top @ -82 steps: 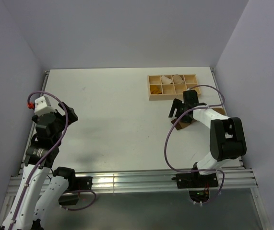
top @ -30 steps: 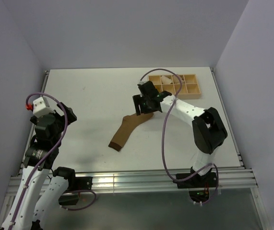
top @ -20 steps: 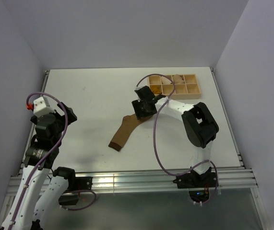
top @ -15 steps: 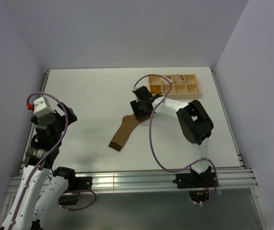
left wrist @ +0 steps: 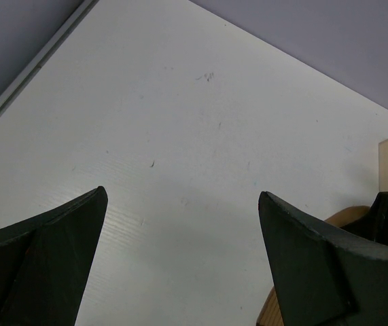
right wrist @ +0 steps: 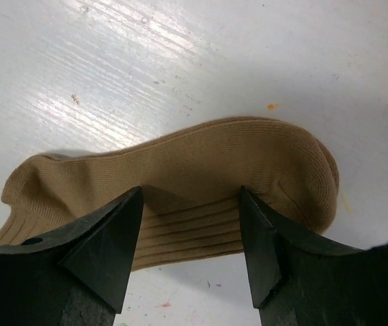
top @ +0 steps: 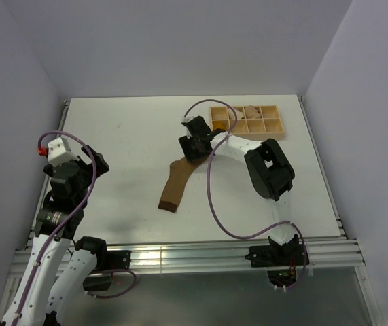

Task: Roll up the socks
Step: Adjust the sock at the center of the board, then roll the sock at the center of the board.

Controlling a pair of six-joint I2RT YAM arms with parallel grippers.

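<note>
Tan-brown sock (top: 174,185) lies flat mid-table, a long soft curve: rounded toe up by the right gripper (top: 191,145), darker cuff towards the near edge. In the wrist view the knit shows fine lengthwise ribs, and the right gripper's black wedge-shaped fingers (right wrist: 112,238) stand apart astride the toe end. Whether their tips press the fabric is hard to say. The left gripper (left wrist: 181,197) is spread wide over the smooth white table (top: 126,136), holding nothing. A pale wooden divided tray (top: 275,133) sits at the far right.
</note>
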